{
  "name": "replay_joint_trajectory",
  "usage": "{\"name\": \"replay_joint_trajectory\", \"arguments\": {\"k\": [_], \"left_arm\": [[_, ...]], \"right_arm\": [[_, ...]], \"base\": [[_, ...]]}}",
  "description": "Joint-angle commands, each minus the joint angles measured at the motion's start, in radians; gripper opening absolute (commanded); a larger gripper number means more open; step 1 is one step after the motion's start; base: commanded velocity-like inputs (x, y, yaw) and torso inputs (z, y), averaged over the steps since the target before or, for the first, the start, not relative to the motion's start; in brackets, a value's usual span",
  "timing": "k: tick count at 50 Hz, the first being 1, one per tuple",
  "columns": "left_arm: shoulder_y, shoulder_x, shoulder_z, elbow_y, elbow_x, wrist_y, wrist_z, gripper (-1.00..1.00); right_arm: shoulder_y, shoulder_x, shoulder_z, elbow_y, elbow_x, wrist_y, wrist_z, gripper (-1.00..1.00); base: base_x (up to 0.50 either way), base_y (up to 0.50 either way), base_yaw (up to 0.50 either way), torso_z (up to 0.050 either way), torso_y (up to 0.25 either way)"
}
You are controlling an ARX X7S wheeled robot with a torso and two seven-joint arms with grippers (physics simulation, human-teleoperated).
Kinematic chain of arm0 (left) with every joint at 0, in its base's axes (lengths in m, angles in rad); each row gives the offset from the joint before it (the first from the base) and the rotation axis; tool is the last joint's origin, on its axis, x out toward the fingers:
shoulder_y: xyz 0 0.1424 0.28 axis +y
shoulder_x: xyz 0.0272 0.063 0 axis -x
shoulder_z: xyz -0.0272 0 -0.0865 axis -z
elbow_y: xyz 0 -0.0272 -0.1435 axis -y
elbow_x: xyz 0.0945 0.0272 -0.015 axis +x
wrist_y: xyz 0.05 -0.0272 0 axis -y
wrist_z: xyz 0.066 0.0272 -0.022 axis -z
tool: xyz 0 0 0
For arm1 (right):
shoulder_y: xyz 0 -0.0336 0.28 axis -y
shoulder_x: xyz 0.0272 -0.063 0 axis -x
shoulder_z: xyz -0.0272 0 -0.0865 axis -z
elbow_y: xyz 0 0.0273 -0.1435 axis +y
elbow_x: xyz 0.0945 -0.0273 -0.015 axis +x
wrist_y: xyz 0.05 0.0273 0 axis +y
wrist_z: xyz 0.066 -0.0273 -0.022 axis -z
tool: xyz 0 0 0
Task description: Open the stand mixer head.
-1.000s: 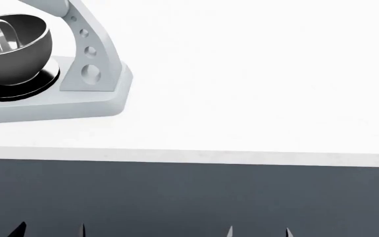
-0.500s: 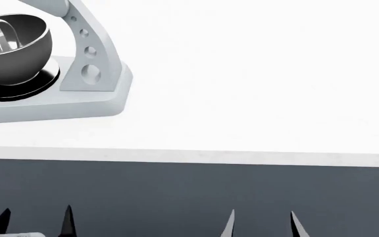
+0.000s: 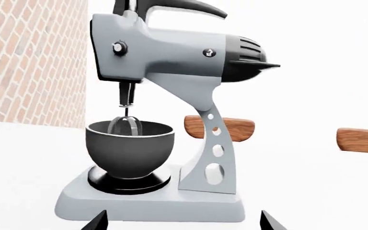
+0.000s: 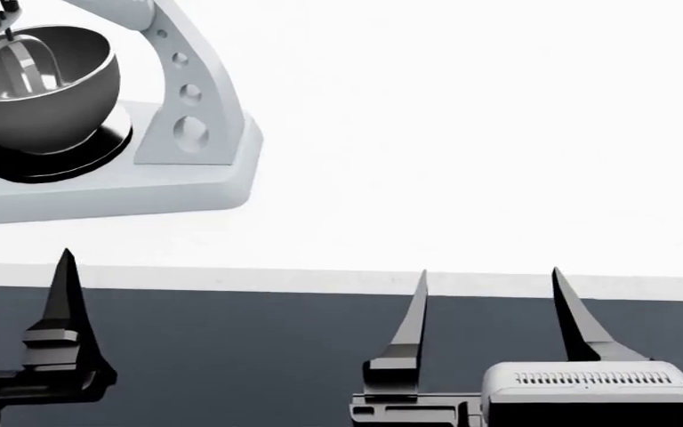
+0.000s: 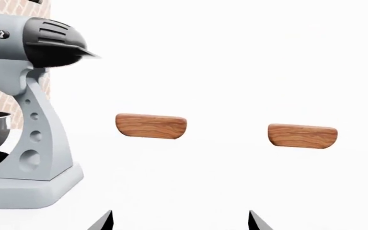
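Head view: right end effector point(image 4: 490, 311) open at counter edge point(image 4: 341, 283).

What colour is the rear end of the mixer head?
Black, on the light-grey mixer head; left wrist view shows it best.

My left wrist camera faces the bulky light-grey rounded stand mixer head point(image 3: 165, 50), level over the dark metal bowl point(image 3: 130, 151), beater point(image 3: 126, 125) dipping inside. Grey curved neck with round holes point(image 3: 212, 148) rises from the pale base point(image 3: 149, 206). Two wooden blocks point(image 3: 235, 129) sit behind. Left gripper point(image 3: 180, 221) fingertips spread apart, touching nothing.
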Motion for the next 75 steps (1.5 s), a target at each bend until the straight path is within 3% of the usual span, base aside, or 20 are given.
{"name": "replay_joint_trajectory", "arguments": {"k": [1,45,70,71,75], "left_arm": [[-0.006,-0.005,-0.022,0.028,-0.010,0.024,0.030,1.00],[0.008,-0.039,-0.021,0.032,-0.059,0.039,-0.009,1.00],[0.027,-0.057,-0.019,0.026,-0.081,0.068,-0.020,1.00],[0.027,-0.056,-0.016,0.019,-0.080,0.072,-0.020,1.00],[0.027,-0.054,-0.004,0.004,-0.075,0.085,-0.021,1.00]], "right_arm": [[0.021,0.006,-0.013,-0.037,-0.029,0.043,0.000,1.00],[0.007,0.027,-0.025,-0.028,0.011,0.018,0.030,1.00],[-0.006,0.035,-0.011,-0.036,0.059,-0.003,0.036,1.00],[-0.004,0.045,-0.029,-0.035,0.024,-0.007,0.051,-1.00],[0.006,0.050,-0.026,-0.043,0.040,-0.013,0.040,-1.00]], "base": [[0.00,0.50,0.00,0.000,0.000],[0.00,0.50,0.00,0.000,0.000],[0.36,0.00,0.00,0.000,0.000],[0.00,0.00,0.00,0.000,0.000],[0.00,0.00,0.00,0.000,0.000]]}}
